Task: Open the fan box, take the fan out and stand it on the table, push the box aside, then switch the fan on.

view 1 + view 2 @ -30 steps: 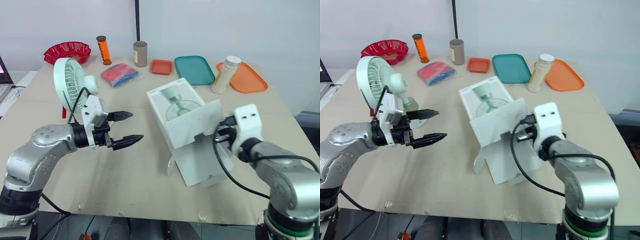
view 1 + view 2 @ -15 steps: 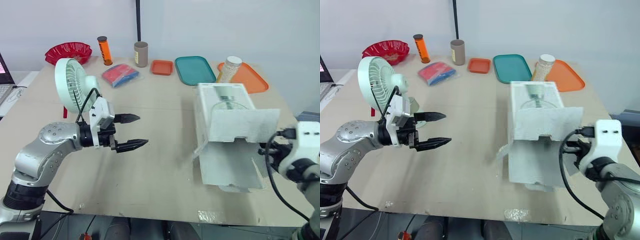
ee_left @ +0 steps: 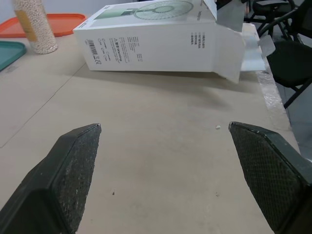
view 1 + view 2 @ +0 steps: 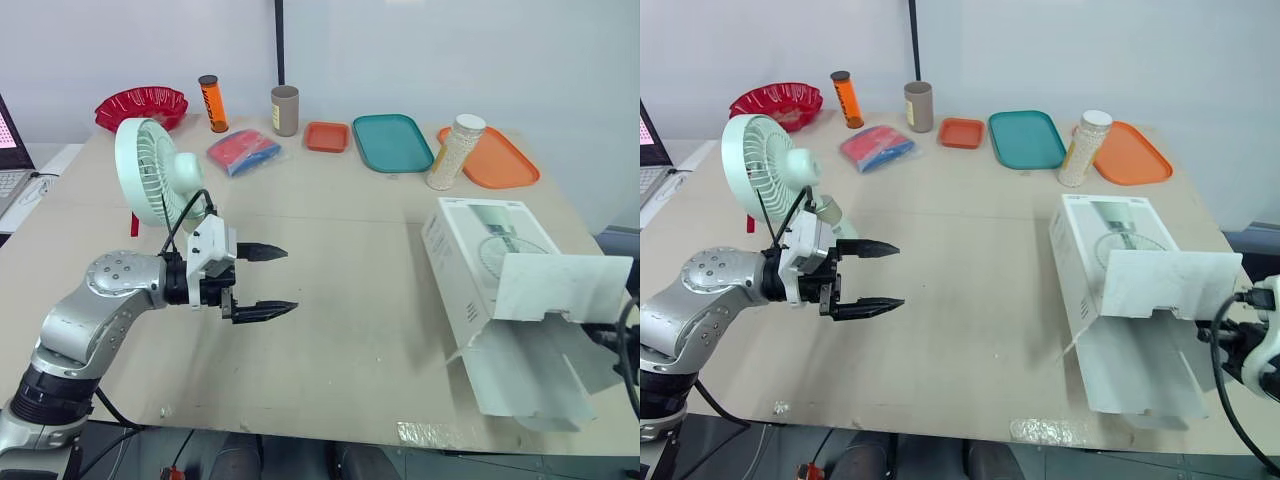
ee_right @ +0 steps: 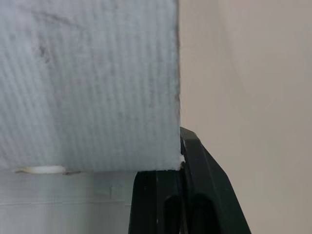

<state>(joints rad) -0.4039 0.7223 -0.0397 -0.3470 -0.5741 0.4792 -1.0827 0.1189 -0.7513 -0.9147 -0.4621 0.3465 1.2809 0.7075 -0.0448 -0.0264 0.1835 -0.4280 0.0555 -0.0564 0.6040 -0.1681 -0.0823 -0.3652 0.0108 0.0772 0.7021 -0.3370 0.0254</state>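
The fan (image 4: 150, 180) stands upright at the left of the bench (image 4: 340, 340). The fan box (image 4: 480, 270) lies near the right edge, flaps open. The left claw (image 4: 290, 278) is released and hovers just beside the fan. The right claw (image 5: 182, 163) is clenched on the fan box's flap.

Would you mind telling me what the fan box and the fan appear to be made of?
The fan box looks like white cardboard, matte, with a printed picture and creased, folded flaps. The fan is probably pale green plastic, smooth and moulded, judging by its thin ribbed grille.
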